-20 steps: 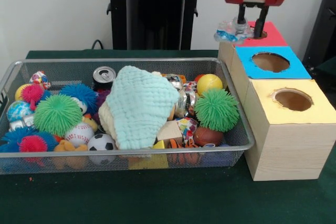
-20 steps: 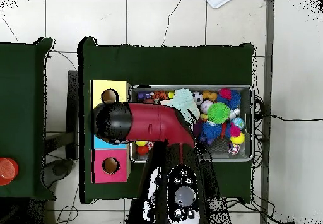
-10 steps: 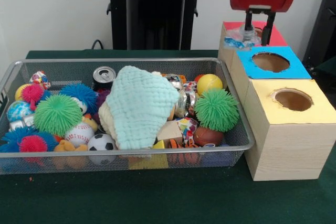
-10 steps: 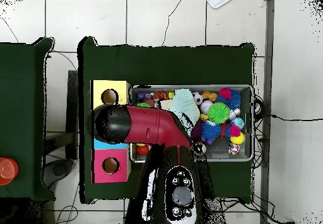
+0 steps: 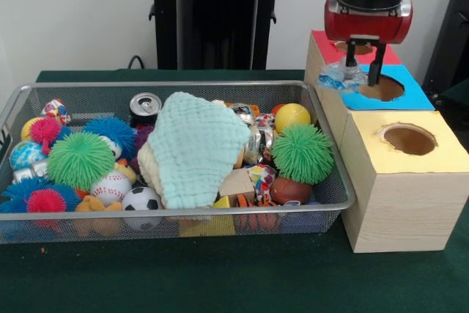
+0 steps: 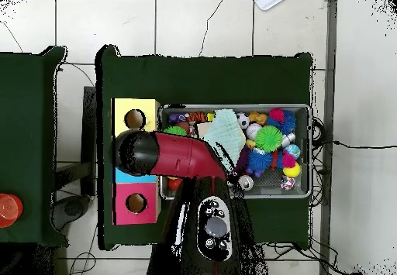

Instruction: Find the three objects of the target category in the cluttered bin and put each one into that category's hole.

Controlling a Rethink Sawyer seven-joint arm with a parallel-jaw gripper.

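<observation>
My gripper (image 5: 364,77) hangs over the blue-topped box (image 5: 410,97), its fingers at the far rim of that box's hole (image 5: 381,89). It is shut on a crumpled clear plastic bottle (image 5: 338,77) with a blue label, which sticks out to the left over the box edge. The red-topped box (image 5: 322,42) lies behind it and the yellow-topped box (image 5: 440,153) in front. In the overhead view the arm's red and black wrist (image 6: 139,152) covers the blue box and hides the gripper and the bottle.
The wire bin (image 5: 333,170) holds a mint knitted cloth (image 5: 198,144), spiky green balls (image 5: 302,153), a soda can (image 5: 145,104), a baseball (image 5: 110,187), a soccer ball (image 5: 141,199) and other toys. Overhead, the yellow hole (image 6: 134,118) and the red hole (image 6: 136,203) show.
The gripper has lowered the bottle a little above the blue box, towards its hole. The bin's contents have not moved.
</observation>
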